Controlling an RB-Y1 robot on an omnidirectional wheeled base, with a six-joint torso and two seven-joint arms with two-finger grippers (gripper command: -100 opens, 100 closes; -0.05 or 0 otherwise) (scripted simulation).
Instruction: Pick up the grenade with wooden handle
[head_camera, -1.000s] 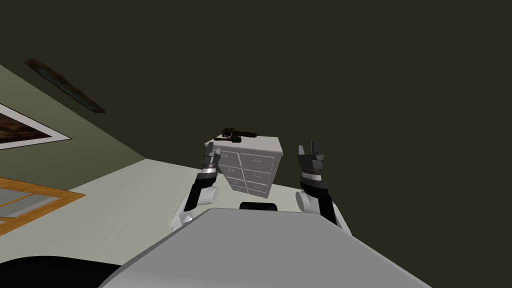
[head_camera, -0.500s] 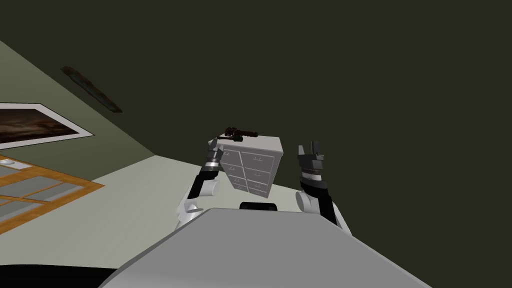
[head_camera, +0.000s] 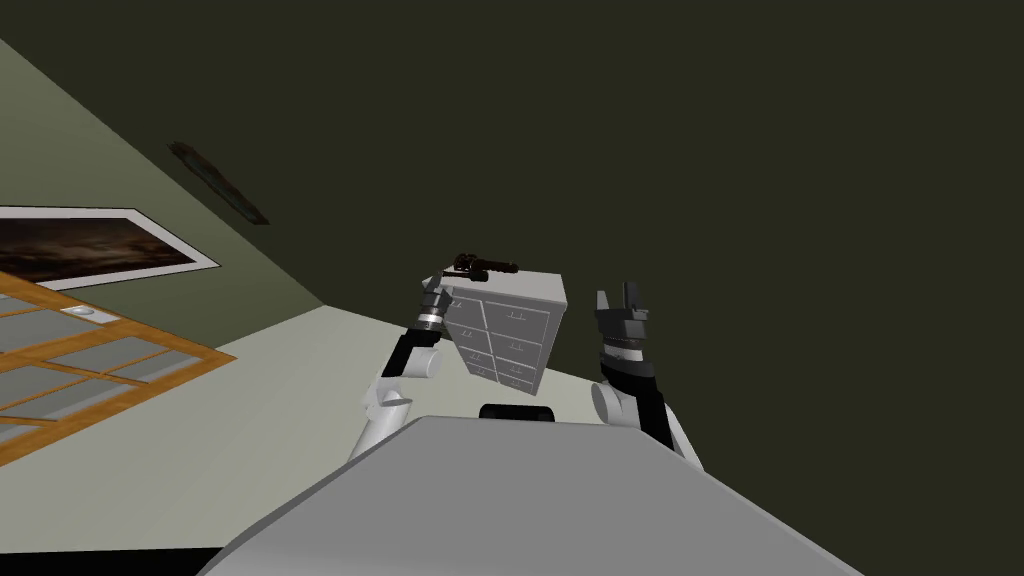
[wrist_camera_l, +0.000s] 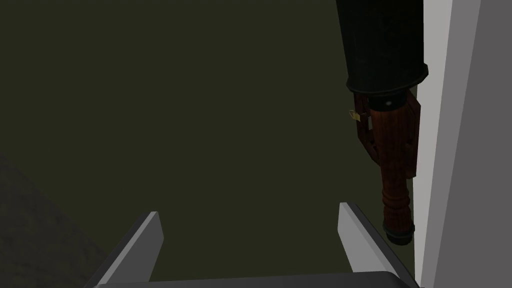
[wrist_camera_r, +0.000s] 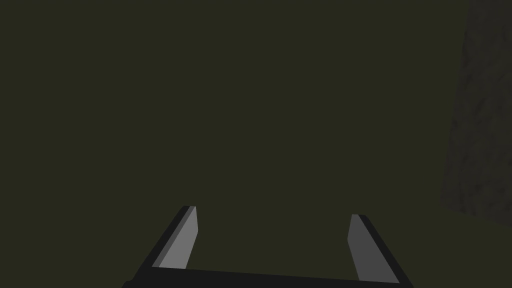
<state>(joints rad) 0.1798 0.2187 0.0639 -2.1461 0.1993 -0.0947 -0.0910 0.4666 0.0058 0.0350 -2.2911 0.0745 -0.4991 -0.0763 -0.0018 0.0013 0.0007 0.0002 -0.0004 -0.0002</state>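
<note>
The grenade (wrist_camera_l: 387, 125) is found lying on the top of a white chest of drawers (head_camera: 515, 335), near the top's left corner as it is seen from the head. The left gripper (wrist_camera_l: 250, 232) is held just beside that corner, at the level of the top, and it is clearly the nearer one. Its fingers are spread wide, about a third of the wrist view apart, and nothing is held between them.

In the left wrist view the grenade's long axis is seen to run nearly along the line in which the gripper points. The wooden handle (wrist_camera_l: 396, 200) is turned toward the gripper and the dark head (wrist_camera_l: 382, 45) away from it. The handle's end is placed just outside the finger that stands nearer the chest of drawers, not in the gap between the two. No contact is made yet.

A sideways shift toward the chest of drawers is therefore judged to be needed, so that the handle can be taken between the fingers before they are closed across it.

The right gripper (wrist_camera_r: 272, 235) is raised on the right of the chest of drawers, well apart from the grenade, with its fingers likewise parted and empty.
</note>
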